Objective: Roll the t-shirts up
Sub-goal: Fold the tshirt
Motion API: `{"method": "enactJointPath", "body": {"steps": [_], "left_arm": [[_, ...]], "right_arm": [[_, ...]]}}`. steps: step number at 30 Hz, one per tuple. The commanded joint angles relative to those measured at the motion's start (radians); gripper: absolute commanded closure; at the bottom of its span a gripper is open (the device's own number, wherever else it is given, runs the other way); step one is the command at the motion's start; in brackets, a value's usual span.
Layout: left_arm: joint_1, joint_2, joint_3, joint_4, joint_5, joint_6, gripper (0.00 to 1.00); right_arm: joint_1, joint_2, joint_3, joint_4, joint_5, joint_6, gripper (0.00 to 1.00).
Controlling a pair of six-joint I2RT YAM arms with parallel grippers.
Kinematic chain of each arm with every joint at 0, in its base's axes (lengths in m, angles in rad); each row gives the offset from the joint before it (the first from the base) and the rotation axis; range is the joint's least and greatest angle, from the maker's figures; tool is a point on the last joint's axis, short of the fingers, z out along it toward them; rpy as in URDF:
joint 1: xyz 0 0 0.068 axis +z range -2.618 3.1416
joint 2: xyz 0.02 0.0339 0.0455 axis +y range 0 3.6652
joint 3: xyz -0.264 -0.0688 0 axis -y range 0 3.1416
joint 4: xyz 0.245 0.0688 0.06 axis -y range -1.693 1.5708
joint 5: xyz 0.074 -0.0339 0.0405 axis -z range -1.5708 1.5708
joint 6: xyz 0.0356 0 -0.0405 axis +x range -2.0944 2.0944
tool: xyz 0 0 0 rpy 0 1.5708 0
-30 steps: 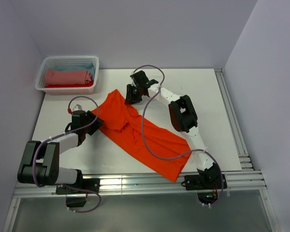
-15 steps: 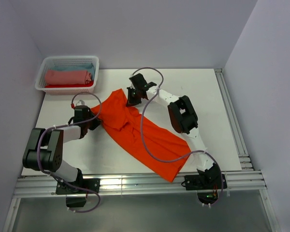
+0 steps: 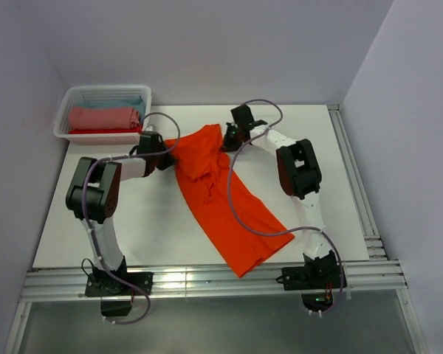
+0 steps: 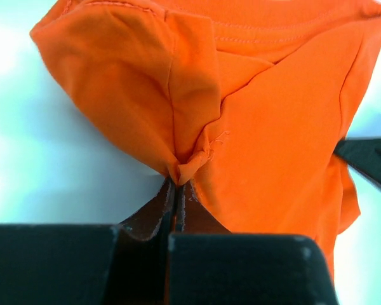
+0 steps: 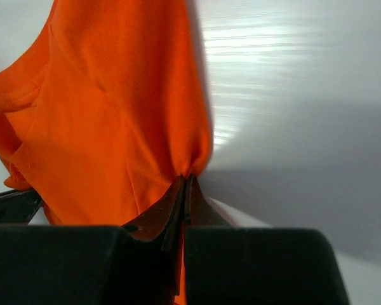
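Pinching thin bunched folds of the orange t-shirt (image 3: 225, 210): left end effector (image 4: 176, 183) at a sleeve seam, right end effector (image 5: 185, 180) at the opposite edge. Shirt lies diagonally on the surface (image 3: 336, 166). Risk: uneven pull slips cloth free or twists it.

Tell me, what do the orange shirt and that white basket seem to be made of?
The orange t-shirt looks like soft, matte knit cloth, probably cotton jersey. Stitched seams show near the neck, and it puckers where the left end effector pinches it. The basket looks like white moulded plastic, with walls in an open lattice.
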Motion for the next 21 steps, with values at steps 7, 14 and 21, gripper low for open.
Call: {"method": "enactJointPath", "body": {"steps": [7,14,21], "left_arm": [[-0.124,0.311,0.497,-0.225,0.036,0.072,1.00],[-0.105,0.460,0.758,-0.316,0.067,0.099,1.00],[-0.058,0.583,0.945,-0.360,0.171,0.106,0.99]], "right_arm": [[-0.200,-0.232,-0.312,0.177,0.086,0.141,1.00],[-0.220,-0.124,-0.149,0.115,0.063,0.130,1.00],[-0.234,0.026,0.103,0.034,0.059,0.128,1.00]]}}
